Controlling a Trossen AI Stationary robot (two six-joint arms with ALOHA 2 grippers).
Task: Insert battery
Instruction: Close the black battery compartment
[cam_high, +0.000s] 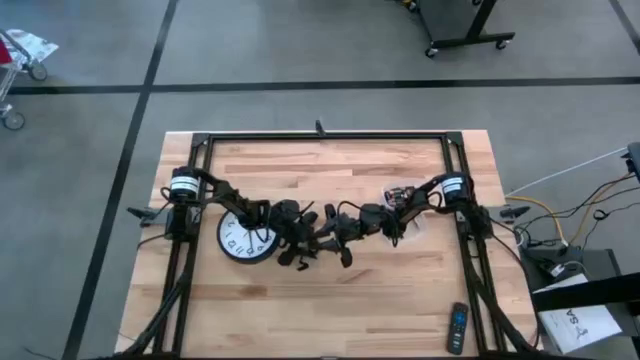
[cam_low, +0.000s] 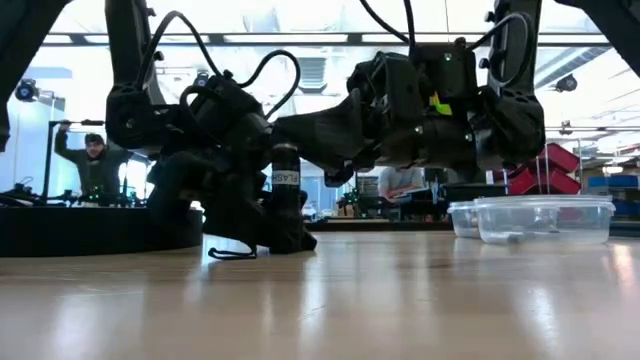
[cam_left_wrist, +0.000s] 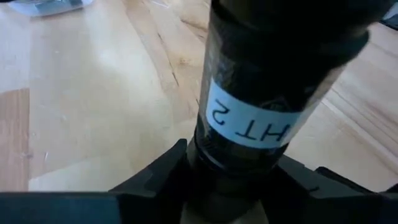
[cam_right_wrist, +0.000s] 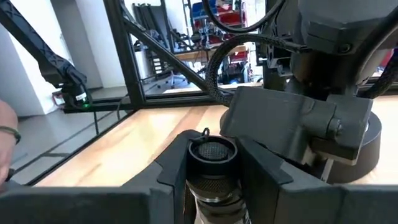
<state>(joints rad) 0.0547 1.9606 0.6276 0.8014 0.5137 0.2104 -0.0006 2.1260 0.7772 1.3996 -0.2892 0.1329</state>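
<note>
Both grippers are meeting near the middle of the worktop (cam_high: 330, 310). The left gripper (cam_left_wrist: 233, 177) is clenching a black cylindrical flashlight (cam_left_wrist: 261, 93), its fingers (cam_left_wrist: 155, 177) pressing on either side of the barrel just below a white label; the right gripper (cam_right_wrist: 214, 168) is clasping the same flashlight from the other end, its dark fingers (cam_right_wrist: 174, 165) flanking a ribbed metal collar with a mesh-like face. In the low view the flashlight (cam_low: 286, 195) is standing close to upright, its lower end at the wood.

The worktop is a pale butcher-block slab with long plank seams, framed by a black metal rail (cam_high: 325, 136). Its near half is lying open and bare, apart from a dark remote (cam_high: 457, 328) sitting near the front right corner; the far strip behind the arms is open too.

A round white clock (cam_high: 243, 238) with black numerals is lying flat beneath the left arm. A clear plastic container (cam_low: 545, 218) with a lid is sitting beside the right arm, something small showing inside that I cannot make out.

A person (cam_low: 92, 165) is standing in the room beyond the worktop.
</note>
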